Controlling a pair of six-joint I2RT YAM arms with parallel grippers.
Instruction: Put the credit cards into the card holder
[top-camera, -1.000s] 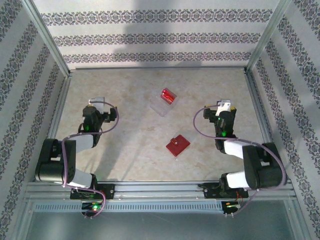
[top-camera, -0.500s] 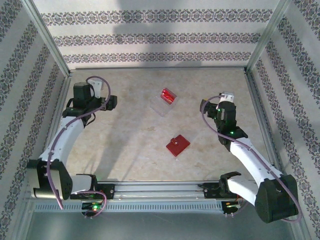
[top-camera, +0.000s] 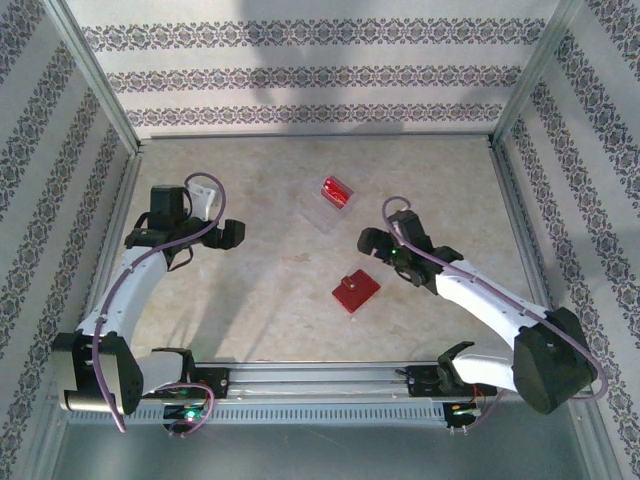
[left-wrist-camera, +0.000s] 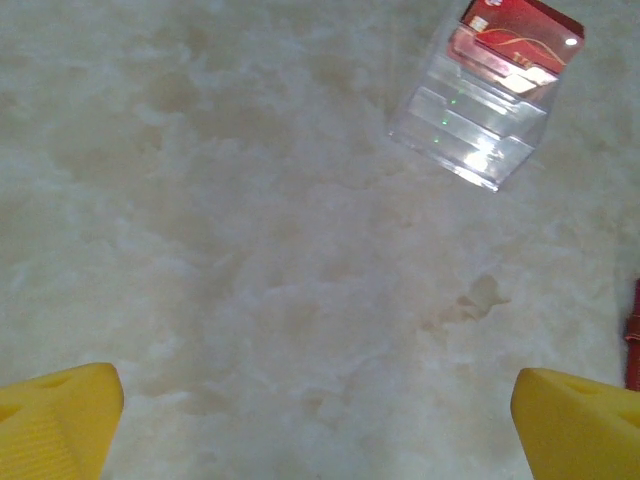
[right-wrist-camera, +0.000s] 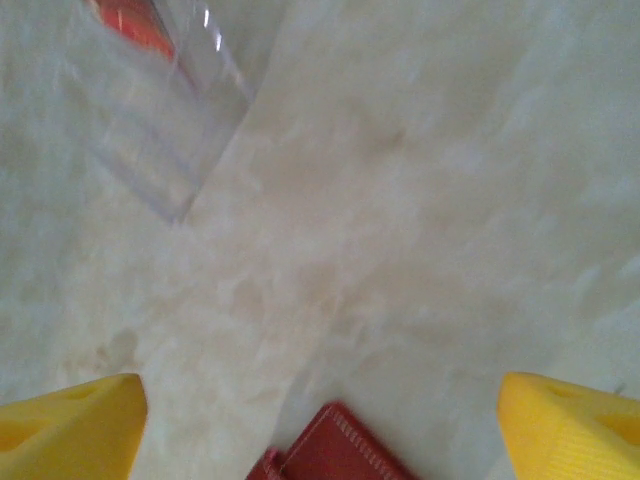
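Note:
The credit cards (top-camera: 337, 192) are glossy red and stand in a clear plastic tray (top-camera: 322, 208) at the table's back middle; they also appear in the left wrist view (left-wrist-camera: 515, 35) and the right wrist view (right-wrist-camera: 130, 25). The card holder (top-camera: 355, 290), a closed red wallet, lies flat in the middle; its stitched corner (right-wrist-camera: 335, 452) sits low between my right fingers. My right gripper (top-camera: 368, 240) hovers open just behind and right of the card holder (right-wrist-camera: 318, 400). My left gripper (top-camera: 232, 235) is open over bare table, left of the tray (left-wrist-camera: 318, 425).
The tray (left-wrist-camera: 470, 120) lies ahead and right of my left fingers (left-wrist-camera: 55, 420). A red sliver of the card holder (left-wrist-camera: 633, 335) shows at that view's right edge. Patterned walls and metal posts enclose the marbled table (top-camera: 260, 300).
Both arms have unfolded and reached out. The right gripper swung left towards the card holder. The left gripper moved up and slightly right.

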